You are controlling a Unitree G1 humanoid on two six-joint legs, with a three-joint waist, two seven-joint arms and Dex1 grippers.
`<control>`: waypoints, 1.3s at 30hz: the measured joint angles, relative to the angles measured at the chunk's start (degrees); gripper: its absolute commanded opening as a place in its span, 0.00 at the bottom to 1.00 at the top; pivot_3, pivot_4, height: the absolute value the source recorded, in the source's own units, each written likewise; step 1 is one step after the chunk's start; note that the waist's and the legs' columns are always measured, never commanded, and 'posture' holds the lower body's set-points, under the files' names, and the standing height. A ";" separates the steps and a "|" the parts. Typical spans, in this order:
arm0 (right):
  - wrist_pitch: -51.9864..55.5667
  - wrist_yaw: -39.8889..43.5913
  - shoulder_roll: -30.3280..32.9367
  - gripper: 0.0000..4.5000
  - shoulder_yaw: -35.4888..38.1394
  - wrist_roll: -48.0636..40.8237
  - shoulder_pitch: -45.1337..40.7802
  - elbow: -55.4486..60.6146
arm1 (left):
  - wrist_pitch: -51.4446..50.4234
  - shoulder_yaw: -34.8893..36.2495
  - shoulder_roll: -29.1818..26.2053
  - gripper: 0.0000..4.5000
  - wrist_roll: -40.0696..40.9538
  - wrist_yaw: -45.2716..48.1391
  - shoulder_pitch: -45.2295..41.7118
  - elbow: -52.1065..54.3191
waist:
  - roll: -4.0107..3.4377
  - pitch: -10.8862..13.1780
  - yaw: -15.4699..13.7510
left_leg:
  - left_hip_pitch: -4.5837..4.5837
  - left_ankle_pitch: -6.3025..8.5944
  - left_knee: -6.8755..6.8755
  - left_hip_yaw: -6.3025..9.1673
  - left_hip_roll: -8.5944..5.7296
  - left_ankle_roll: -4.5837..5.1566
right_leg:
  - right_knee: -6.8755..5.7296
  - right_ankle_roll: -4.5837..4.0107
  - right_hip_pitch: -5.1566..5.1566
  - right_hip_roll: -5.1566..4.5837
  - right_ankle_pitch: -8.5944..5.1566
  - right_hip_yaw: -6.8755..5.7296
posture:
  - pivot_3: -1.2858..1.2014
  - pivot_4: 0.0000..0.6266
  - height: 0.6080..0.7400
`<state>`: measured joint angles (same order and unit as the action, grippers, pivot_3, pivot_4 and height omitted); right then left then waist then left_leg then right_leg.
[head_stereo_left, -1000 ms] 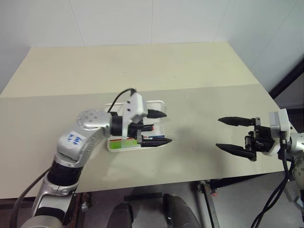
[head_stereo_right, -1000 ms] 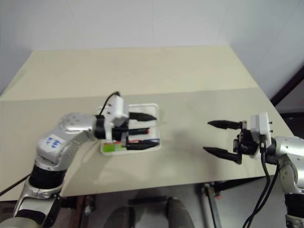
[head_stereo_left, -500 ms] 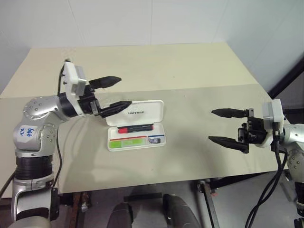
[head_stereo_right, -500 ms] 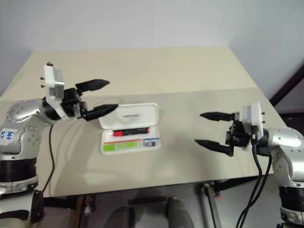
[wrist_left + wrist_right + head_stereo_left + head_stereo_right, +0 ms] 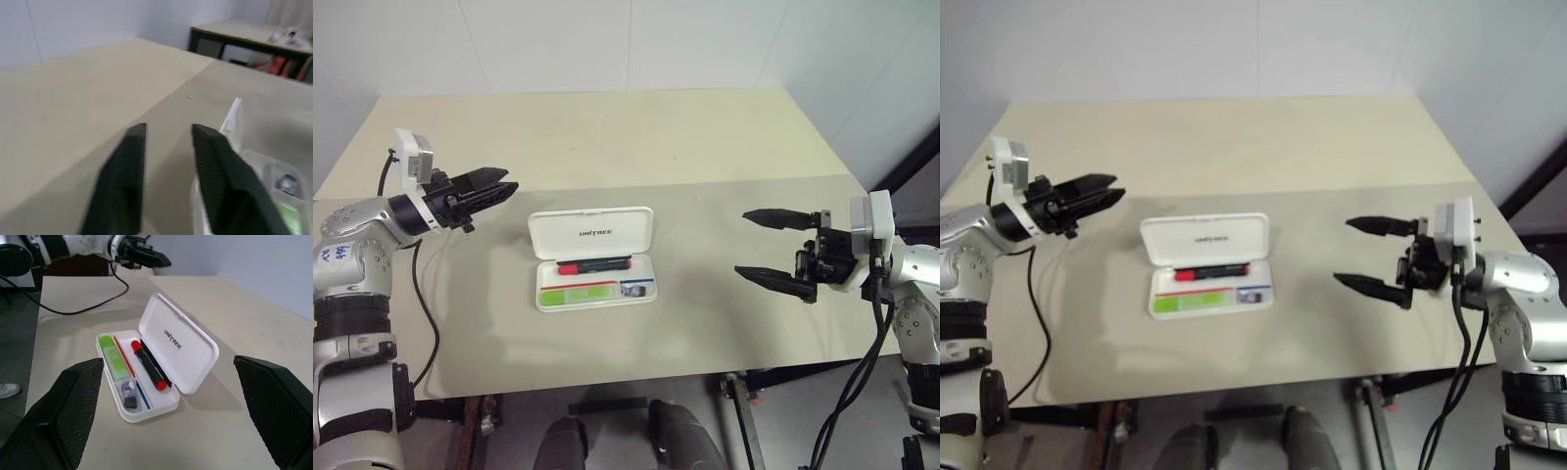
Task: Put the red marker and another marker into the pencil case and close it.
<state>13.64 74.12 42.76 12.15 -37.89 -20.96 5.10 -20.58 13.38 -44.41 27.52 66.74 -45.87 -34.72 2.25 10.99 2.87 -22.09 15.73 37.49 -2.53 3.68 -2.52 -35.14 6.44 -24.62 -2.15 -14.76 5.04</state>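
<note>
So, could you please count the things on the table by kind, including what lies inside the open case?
Pencil case, white, open: 1
Red marker, in the case: 1
Light-green block, in the case: 1
Small dark item, in the case, too small to identify: 1
Pens, red, blue and black, in the case: 3
Total: 7

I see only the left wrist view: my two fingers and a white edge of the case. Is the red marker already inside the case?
Observer: Yes, the red marker lies in the pencil case, in the slot next to the raised lid.
Operator: And the green block?
Observer: The light-green block lies in the front slot of the case.
Operator: Where is the other arm?
Observer: The right gripper hovers open to the right of the case, apart from it.
</note>
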 measured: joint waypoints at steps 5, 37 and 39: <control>1.31 0.04 -0.08 1.00 -0.53 0.06 -0.94 -0.46 | 5.17 -0.87 0.14 0.01 -3.32 3.33 -8.31 -16.65 | 0.00 0.00 -0.05 | -0.02 0.01 -0.06 -0.01 0.00 0.00 | 0.02 0.16 -0.03 0.00 0.09 -0.01 | 0.52 0.24 1.00; 1.13 11.42 3.76 1.00 1.80 -3.62 -4.86 -11.28 | 1.10 -5.27 7.45 0.01 -18.85 16.75 -18.26 -40.38 | 0.01 0.01 -1.06 | -0.10 0.06 -0.14 -0.02 0.00 0.01 | -0.07 0.16 -0.19 0.03 0.09 -0.04 | 0.52 0.24 1.00; 0.45 11.66 3.90 1.00 1.80 -3.45 -5.60 -12.27 | 0.57 -6.05 7.60 0.01 -19.44 19.28 -18.85 -40.18 | 0.01 0.01 -1.09 | -0.09 0.06 -0.15 0.00 0.01 0.01 | -0.09 0.15 -0.20 0.05 0.08 -0.04 | 0.52 0.24 1.00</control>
<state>14.09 85.78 46.66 13.95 -41.34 -26.55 -7.18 -20.01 7.33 -36.82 8.08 86.02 -64.71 -74.90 2.26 11.00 1.78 -22.18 15.79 37.34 -2.53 3.69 -2.51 -35.23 6.60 -24.82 -2.11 -14.68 5.00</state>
